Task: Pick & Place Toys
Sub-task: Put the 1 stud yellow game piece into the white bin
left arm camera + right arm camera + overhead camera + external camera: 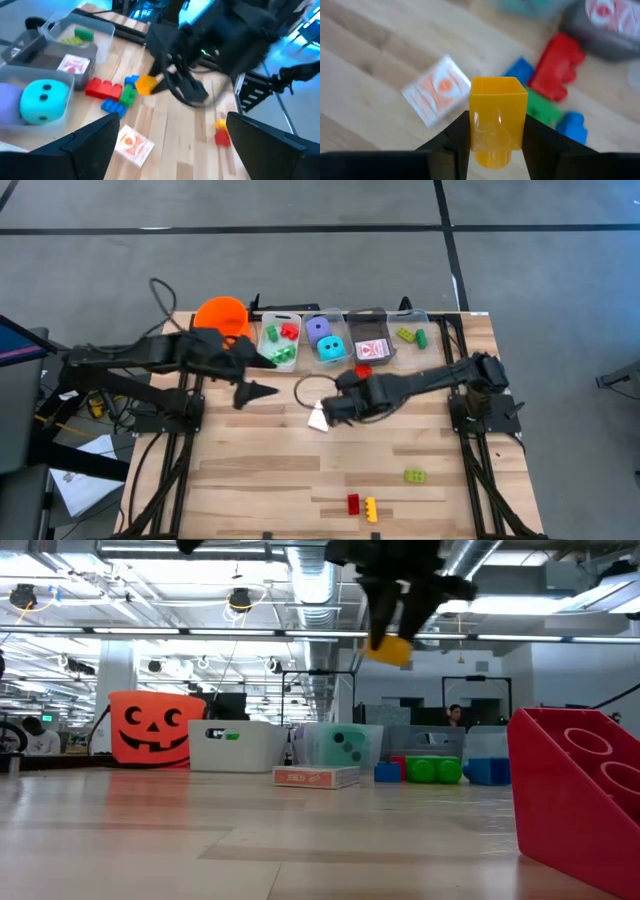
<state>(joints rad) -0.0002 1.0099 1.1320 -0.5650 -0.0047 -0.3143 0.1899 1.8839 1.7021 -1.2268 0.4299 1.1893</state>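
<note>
My right gripper (333,410) hangs over the middle of the table, shut on a yellow brick (498,117) that also shows in the low view (388,648). Below it on the wood lie a red-and-white card (436,91), a red brick (556,66), a green brick (541,107) and blue bricks (521,70). My left gripper (258,392) is raised near the orange bucket (222,315), open, its fingers (90,147) holding nothing. More loose bricks (362,505) lie near the table's front edge. My right gripper pinches the yellow brick by two opposite side walls (474,127) between its two fingers. The fingers slant down from above. The brick juts out past the fingertips and hangs clear of the table (300,830).
Clear bins stand in a row along the far edge: one with green and red bricks (280,340), one with purple and teal dice (326,340), one with cards (372,345), one with yellow and green bricks (410,335). A green brick (415,476) lies at the front right.
</note>
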